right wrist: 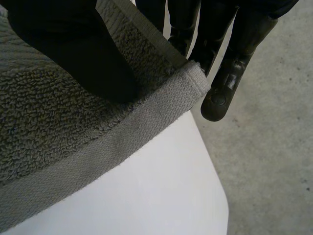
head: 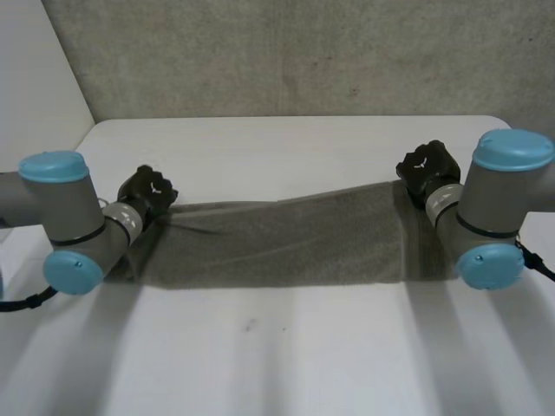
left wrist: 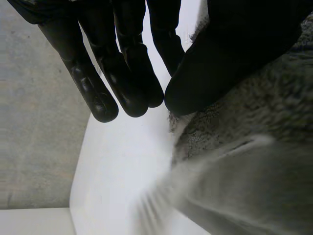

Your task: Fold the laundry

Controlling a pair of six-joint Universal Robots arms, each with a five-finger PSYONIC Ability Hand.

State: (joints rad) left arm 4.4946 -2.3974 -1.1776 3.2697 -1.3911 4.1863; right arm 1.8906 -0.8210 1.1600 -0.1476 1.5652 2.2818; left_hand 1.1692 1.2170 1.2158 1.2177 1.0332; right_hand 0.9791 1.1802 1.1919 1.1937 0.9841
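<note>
One grey towel (head: 286, 243) spans the worktop (head: 286, 147). The left hand (head: 147, 192) and right hand (head: 427, 169) each pinch a far corner, fingers closed against the thumb.

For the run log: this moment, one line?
grey terry towel stretched over white table | left hand pinching corner | right hand pinching corner
</note>
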